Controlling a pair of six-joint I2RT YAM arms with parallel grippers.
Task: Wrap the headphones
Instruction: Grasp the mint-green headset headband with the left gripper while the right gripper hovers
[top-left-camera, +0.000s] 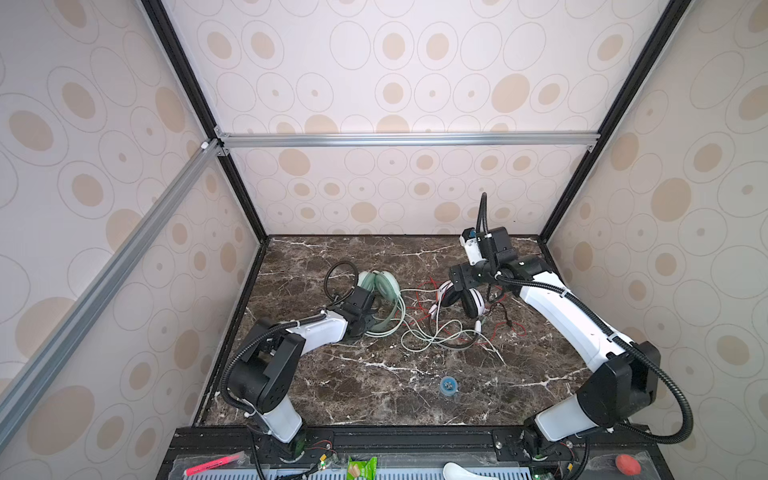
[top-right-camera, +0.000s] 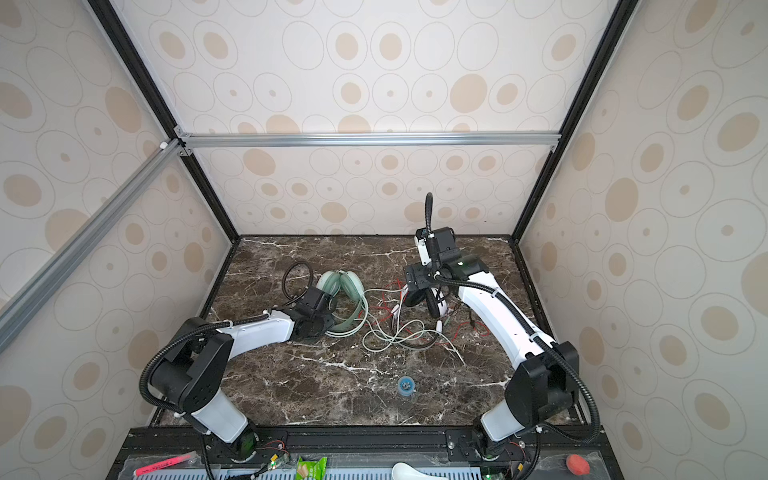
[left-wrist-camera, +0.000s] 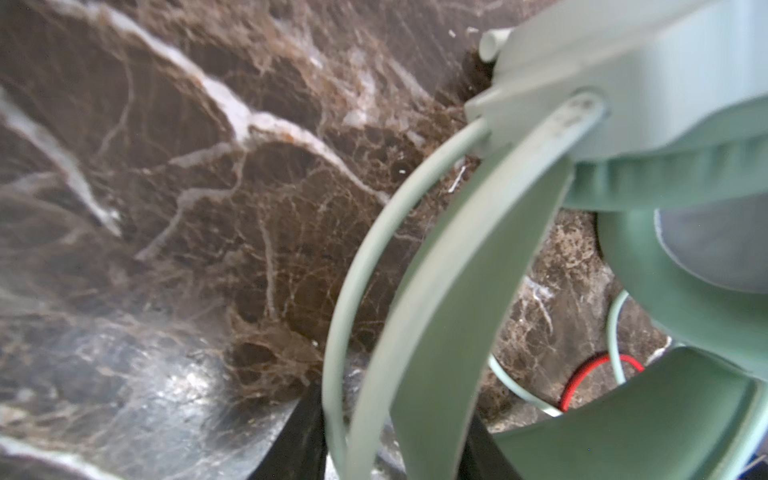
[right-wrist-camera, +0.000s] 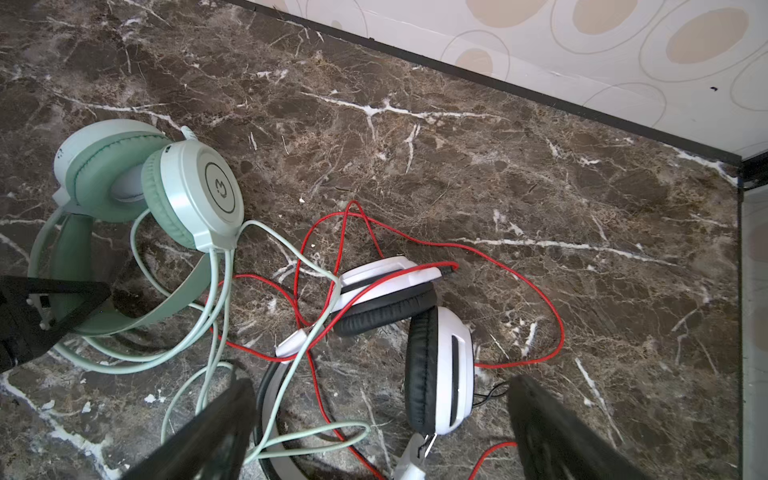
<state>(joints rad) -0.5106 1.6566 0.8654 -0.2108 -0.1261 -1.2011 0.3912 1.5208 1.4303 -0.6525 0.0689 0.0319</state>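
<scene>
**Top views.** In both top views the mint green headphones (top-left-camera: 380, 284) lie left of centre on the marble tabletop (top-left-camera: 374, 386). Their ear cups point toward the back wall and the mint headband (top-right-camera: 353, 322) curves toward the front edge. The left gripper (top-left-camera: 371, 318) sits low at that headband. The white-and-black headphones (top-left-camera: 471, 301) lie right of centre, near the mint set but apart from it. Between the two sets, the mint cord (top-left-camera: 405, 328) and the thin red cord (top-left-camera: 519, 329) sprawl in loose loops that cross each other. The right gripper (top-left-camera: 459, 291) hangs well above the white-and-black set, pointing down. A small blue round item (top-left-camera: 449, 385) lies alone nearer the front, well apart from the cords.

**Left wrist view.** Close and partly blurred. The mint headband (left-wrist-camera: 449, 311) and its thin outer wire run down between the two black fingers (left-wrist-camera: 303, 436). The fingers lie on either side of the band, so we note the left gripper as closing on the mint green headphones at the headband. A short bit of red cord (left-wrist-camera: 582, 374) shows beyond it.

**Right wrist view.** The right gripper (right-wrist-camera: 380, 384) is spread wide and holds nothing. Its fingers (right-wrist-camera: 216, 428) stand on either side above the white-and-black headphones (right-wrist-camera: 436, 365), and we see no contact. The red cord (right-wrist-camera: 557, 332) drapes over the set's upper ear cup, and the mint cord (right-wrist-camera: 216, 299) crosses its headband. The mint green headphones (right-wrist-camera: 195, 195) lie off to one side, the left gripper (right-wrist-camera: 54, 299) at their headband.
</scene>
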